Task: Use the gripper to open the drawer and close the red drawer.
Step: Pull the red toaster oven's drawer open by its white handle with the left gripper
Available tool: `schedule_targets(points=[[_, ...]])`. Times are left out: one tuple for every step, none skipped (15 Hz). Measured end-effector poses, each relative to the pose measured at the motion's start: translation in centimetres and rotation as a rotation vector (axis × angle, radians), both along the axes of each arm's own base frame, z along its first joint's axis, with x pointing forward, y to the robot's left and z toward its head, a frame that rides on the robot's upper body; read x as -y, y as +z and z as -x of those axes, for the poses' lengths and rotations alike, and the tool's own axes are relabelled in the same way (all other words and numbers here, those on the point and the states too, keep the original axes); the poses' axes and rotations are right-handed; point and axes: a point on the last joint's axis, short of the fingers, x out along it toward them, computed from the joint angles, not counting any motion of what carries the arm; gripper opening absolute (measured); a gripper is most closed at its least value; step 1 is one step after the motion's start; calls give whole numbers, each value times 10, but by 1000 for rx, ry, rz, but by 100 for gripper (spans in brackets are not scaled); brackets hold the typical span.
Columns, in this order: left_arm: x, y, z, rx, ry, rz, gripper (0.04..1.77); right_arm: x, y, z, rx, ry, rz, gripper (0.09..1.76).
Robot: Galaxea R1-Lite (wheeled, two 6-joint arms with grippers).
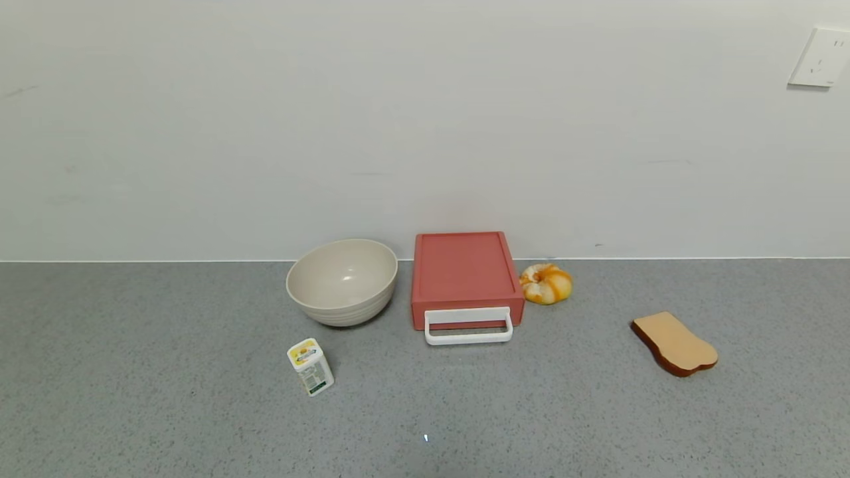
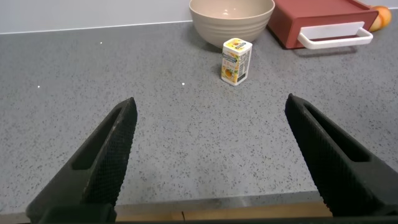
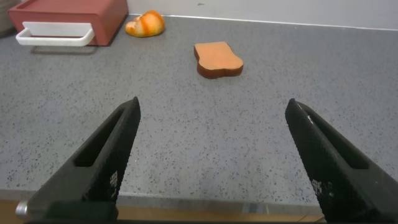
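The salmon-red drawer [image 1: 465, 275] stands shut at the back of the grey counter, against the wall, its white loop handle [image 1: 469, 326] facing me. It also shows in the left wrist view [image 2: 317, 18] and the right wrist view [image 3: 68, 15]. Neither arm shows in the head view. My left gripper [image 2: 210, 106] is open and empty above the counter's front edge, far from the drawer. My right gripper [image 3: 212, 106] is open and empty, also at the front edge.
A beige bowl [image 1: 342, 281] stands left of the drawer. A small yellow-and-white carton [image 1: 310, 366] stands in front of the bowl. An orange bun [image 1: 546, 283] lies right of the drawer. A toast slice [image 1: 674, 343] lies farther right.
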Motion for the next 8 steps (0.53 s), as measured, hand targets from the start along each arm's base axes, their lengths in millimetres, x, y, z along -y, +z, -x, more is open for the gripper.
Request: schedule_targets(points=[[0, 0, 0, 0, -1, -3, 172, 0, 0, 0, 0, 0, 0, 171], [0, 0, 0, -1, -3, -2, 172, 0, 0, 0, 0, 0, 0, 171], [0, 0, 0, -2, -2, 0, 172, 0, 0, 0, 0, 0, 0, 171], [0, 0, 0, -4, -1, 2, 172, 0, 0, 0, 0, 0, 0, 171], [0, 0, 0, -4, 0, 0, 172, 0, 0, 0, 0, 0, 0, 171], [0, 1, 0, -3, 2, -1, 172, 0, 0, 0, 0, 0, 0, 171], [0, 2, 1, 3, 2, -2, 172, 0, 0, 0, 0, 0, 0, 171], [0, 7, 2, 18, -1, 0, 172, 0, 0, 0, 0, 0, 0, 171]])
